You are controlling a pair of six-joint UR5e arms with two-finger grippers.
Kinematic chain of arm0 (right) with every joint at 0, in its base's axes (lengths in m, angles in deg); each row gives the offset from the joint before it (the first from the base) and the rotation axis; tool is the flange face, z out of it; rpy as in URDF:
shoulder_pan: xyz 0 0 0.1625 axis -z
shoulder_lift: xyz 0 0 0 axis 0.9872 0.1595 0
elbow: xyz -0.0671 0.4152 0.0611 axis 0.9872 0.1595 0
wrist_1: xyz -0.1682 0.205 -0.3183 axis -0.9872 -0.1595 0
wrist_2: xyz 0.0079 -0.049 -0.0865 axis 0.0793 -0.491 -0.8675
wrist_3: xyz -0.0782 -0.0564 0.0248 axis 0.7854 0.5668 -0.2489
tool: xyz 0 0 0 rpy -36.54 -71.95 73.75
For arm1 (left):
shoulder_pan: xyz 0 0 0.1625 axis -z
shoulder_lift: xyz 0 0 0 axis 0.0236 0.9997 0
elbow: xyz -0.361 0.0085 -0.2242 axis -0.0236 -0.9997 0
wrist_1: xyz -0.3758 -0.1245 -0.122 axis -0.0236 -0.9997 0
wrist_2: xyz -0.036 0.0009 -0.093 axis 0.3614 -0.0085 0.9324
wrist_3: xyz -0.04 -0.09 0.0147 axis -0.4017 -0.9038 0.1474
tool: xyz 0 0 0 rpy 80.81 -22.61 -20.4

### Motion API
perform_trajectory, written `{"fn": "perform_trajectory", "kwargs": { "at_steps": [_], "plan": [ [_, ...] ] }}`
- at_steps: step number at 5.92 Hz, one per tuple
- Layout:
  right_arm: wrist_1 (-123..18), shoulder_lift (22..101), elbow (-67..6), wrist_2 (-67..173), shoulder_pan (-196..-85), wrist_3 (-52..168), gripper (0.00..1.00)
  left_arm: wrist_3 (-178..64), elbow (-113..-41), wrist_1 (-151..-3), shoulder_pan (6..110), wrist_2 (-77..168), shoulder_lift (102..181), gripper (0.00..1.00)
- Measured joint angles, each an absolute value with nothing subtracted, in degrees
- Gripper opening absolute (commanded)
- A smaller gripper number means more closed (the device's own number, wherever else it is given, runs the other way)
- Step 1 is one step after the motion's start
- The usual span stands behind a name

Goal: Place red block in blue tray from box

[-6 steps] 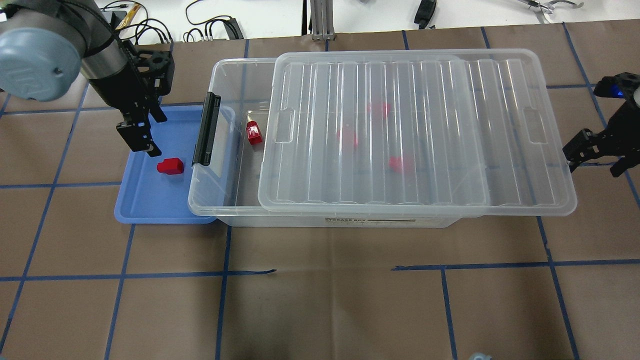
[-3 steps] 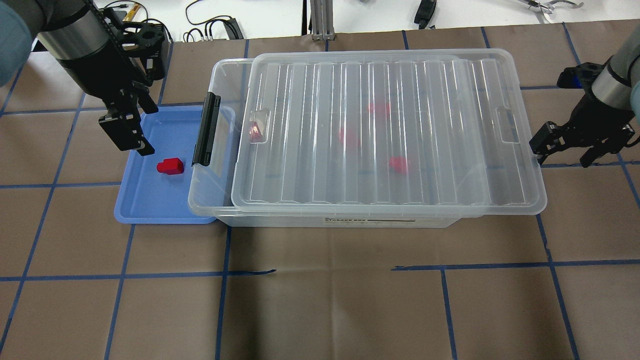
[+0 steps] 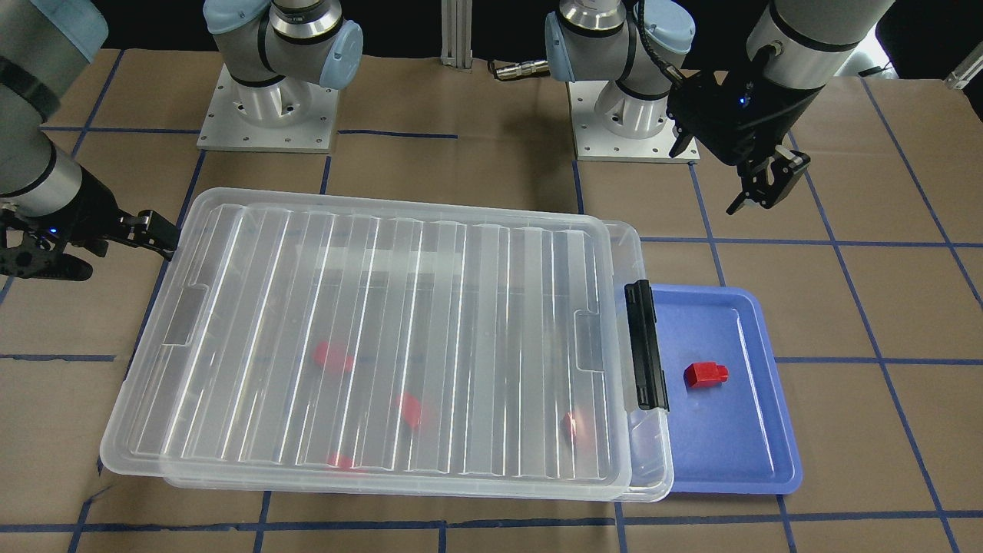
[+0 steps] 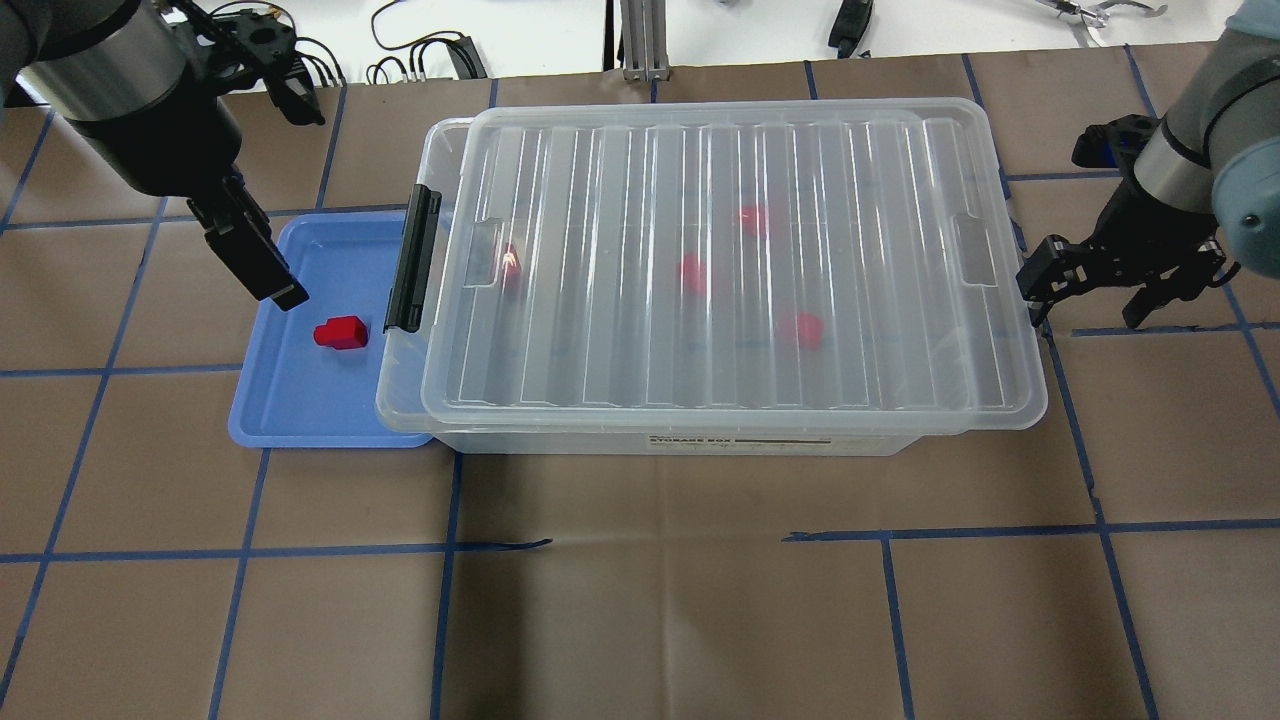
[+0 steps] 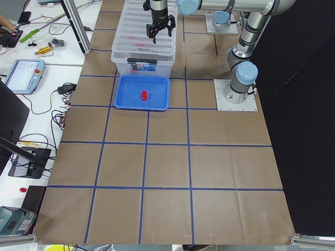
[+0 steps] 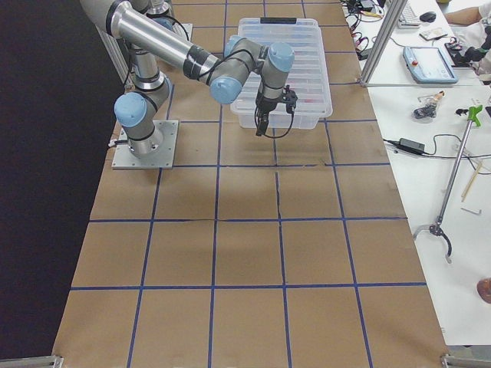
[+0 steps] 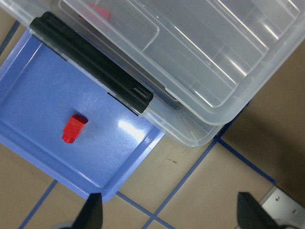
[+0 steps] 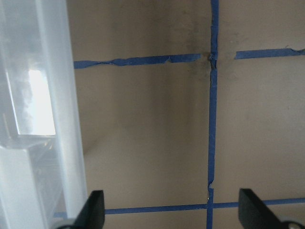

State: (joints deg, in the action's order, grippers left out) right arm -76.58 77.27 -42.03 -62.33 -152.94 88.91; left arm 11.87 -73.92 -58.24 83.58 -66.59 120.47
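Observation:
One red block [image 4: 341, 332] lies on its side in the blue tray [image 4: 300, 405], apart from both grippers; it also shows in the left wrist view [image 7: 74, 128]. The clear box [image 4: 402, 385] stands right of the tray, its black latch bar [image 4: 413, 260] over the tray's edge. The ribbed lid [image 4: 730, 150] covers nearly the whole box. Several red blocks [image 4: 692, 272] show blurred through it. My left gripper [image 4: 262, 262] is open and empty, raised over the tray's far left corner. My right gripper [image 4: 1088, 300] is open, one finger [image 4: 1038, 283] at the lid's right rim.
Blue tape lines [image 4: 450, 545] grid the brown table cover. Cables [image 4: 420, 50] and an aluminium post [image 4: 640, 40] sit on the white bench behind the table. The two arm bases [image 3: 269, 115] stand at the table's robot side.
The right gripper has moved left against the lid, and the lid has slid left to cover the box. The left gripper has drawn back from the block in the tray.

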Motion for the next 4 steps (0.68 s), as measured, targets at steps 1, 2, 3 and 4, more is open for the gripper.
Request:
{"fn": "perform_trajectory", "kwargs": {
  "at_steps": [1,2,3,4],
  "plan": [
    [-76.57,77.38,-41.85,-62.21,-154.09,87.69,1.00,2.72,-74.05,-57.14,83.73,-66.59,120.10,0.98],
    [-76.45,77.68,-41.10,-62.20,-154.56,87.29,1.00,-4.76,-74.20,-55.80,84.44,-66.62,119.96,0.98],
    [-74.45,78.23,-38.72,-62.21,-154.77,87.19,1.00,-13.87,-74.24,-55.26,85.76,-66.61,119.95,0.98],
    [-69.84,78.49,-34.14,-62.15,-154.86,86.52,1.00,-25.56,-74.26,-55.03,87.07,-66.54,119.97,0.98]
  ]
}}
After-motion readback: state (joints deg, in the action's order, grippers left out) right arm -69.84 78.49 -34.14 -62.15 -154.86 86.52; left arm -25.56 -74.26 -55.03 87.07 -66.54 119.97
